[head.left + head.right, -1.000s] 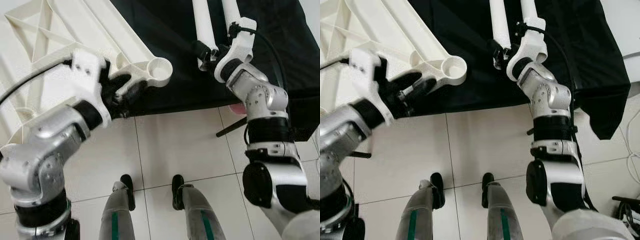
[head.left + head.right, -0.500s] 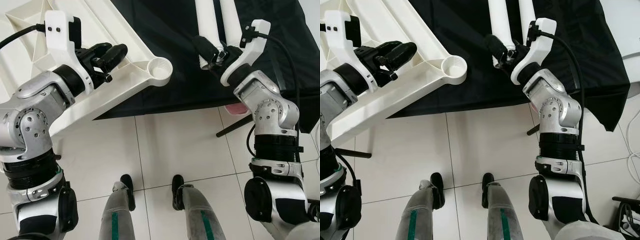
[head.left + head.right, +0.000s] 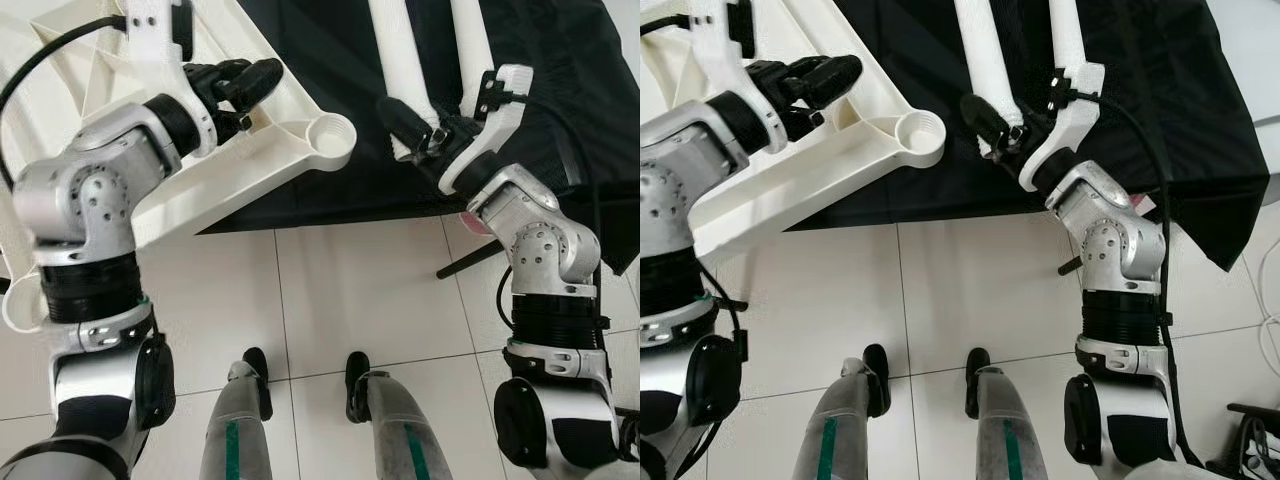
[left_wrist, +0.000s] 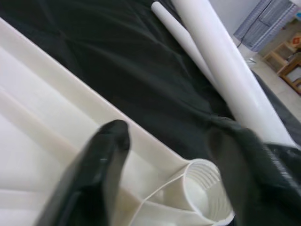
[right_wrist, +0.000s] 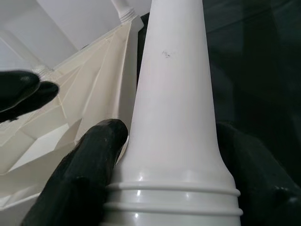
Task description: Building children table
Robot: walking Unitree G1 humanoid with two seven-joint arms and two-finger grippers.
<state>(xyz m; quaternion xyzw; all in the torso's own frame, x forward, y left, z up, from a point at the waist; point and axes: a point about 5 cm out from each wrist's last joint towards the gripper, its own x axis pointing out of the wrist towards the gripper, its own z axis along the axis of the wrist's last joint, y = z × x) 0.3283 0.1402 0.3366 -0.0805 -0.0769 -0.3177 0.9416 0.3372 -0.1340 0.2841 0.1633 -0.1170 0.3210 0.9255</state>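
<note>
Left eye view: the left gripper (image 3: pixel 243 80), arm bent and reaching forward, hovers with fingers spread over the white table frame (image 3: pixel 290 150) near its threaded socket (image 3: pixel 333 137). The right gripper (image 3: pixel 420 130), forearm angled up-left, clasps a white table leg (image 3: pixel 400 60) above the black cloth (image 3: pixel 560 90).

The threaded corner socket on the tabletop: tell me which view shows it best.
The left wrist view: the threaded socket sits close between the open left gripper fingers, its inner threads plain. Both eye views show the socket as a small ring at the tabletop corner, over the black cloth.
</note>
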